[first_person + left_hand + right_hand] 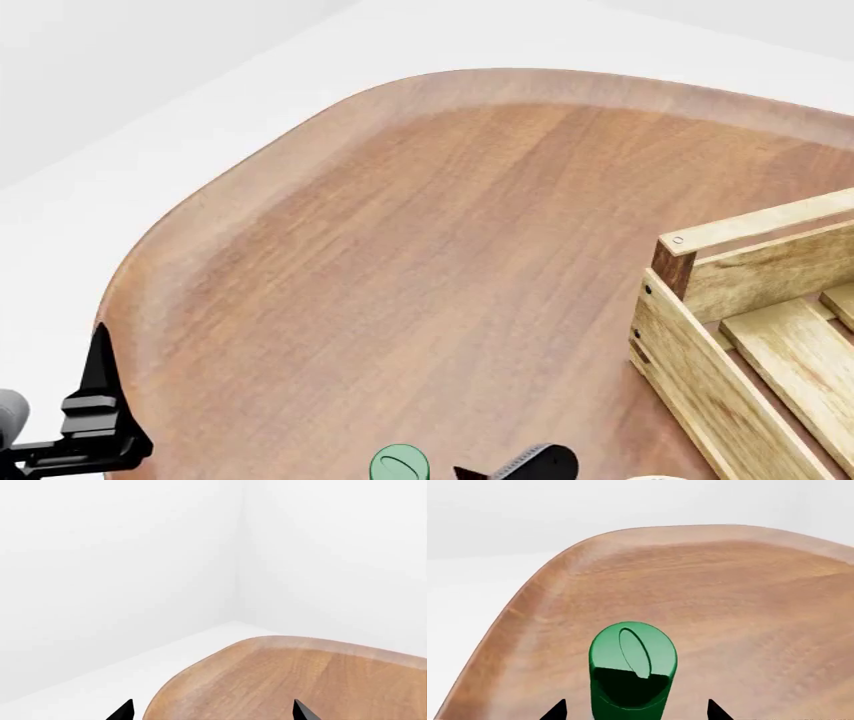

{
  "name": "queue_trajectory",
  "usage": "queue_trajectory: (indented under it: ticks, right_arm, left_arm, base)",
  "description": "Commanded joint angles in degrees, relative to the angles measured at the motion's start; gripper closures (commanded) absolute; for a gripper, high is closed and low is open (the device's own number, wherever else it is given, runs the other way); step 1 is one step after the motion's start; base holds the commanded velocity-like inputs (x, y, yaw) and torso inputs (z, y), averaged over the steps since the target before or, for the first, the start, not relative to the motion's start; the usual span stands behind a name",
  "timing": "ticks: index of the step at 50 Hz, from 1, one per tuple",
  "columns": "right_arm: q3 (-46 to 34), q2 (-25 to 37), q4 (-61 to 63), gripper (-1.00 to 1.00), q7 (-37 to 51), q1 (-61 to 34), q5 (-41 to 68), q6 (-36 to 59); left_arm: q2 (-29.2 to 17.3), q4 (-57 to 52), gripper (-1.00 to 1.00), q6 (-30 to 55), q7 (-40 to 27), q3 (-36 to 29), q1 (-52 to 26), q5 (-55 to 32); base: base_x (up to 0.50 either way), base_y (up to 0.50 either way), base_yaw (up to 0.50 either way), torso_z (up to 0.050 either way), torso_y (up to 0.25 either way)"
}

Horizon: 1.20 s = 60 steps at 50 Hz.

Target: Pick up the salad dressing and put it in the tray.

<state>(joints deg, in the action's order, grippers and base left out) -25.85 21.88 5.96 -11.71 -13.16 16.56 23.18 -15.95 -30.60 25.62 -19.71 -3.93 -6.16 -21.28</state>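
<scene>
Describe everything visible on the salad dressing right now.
The salad dressing shows as a glossy green bottle top with a round cap bearing an oval recessed lid. It stands on the wooden table, near the head view's lower edge, left of the tray and apart from it. In the right wrist view it sits between the right gripper fingers, which are spread on either side and not touching it. The lower body is out of frame.

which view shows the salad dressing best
The right wrist view: the salad dressing sits close up, green cap facing the camera, between the open right gripper tips. The head view catches only its cap at the bottom edge. The left wrist view shows none of it.
</scene>
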Motion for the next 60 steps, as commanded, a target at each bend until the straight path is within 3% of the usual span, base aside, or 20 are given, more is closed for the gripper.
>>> queue_trajectory:
  ticks: [1,15,16,38,60]
  right_arm:
    - [-0.1,-1.2,-4.3,-1.00,0.7,-2.5,-1.0,-0.6]
    - [-2.7,-2.2,-6.5,-1.00,-1.5,-3.5,-1.5,-2.1]
    - [-2.8,-2.4,-6.7,1.00,-1.3,-3.5,-1.8,-2.3]
    - [0.2,-0.3,0.8,1.00,1.8,-0.8,0.1,-1.8]
    - [9.2,4.3,20.7,1.00,8.1,0.4,5.7,4.2]
  left_arm:
    - [-0.2,0.0,-1.00,0.1,-0.3,-0.2,-0.2,-0.2]
    - [-0.5,0.2,-1.00,-0.4,-0.5,-0.2,0.0,-0.4]
    - [-0.5,0.1,-1.00,-0.4,-0.6,-0.2,0.0,-0.4]
    - [-0.8,0.4,-1.00,-1.2,-0.9,-0.8,0.3,-0.3]
    - [-1.1,0.4,-1.00,-1.4,-1.3,-1.1,0.2,-0.7]
  base:
    - [0.00,0.00,0.00,0.000,0.000]
    - [0.00,0.00,0.00,0.000,0.000]
    - [0.00,0.00,0.00,0.000,0.000]
    - [0.00,0.00,0.00,0.000,0.000]
    - [0.00,0.00,0.00,0.000,0.001]
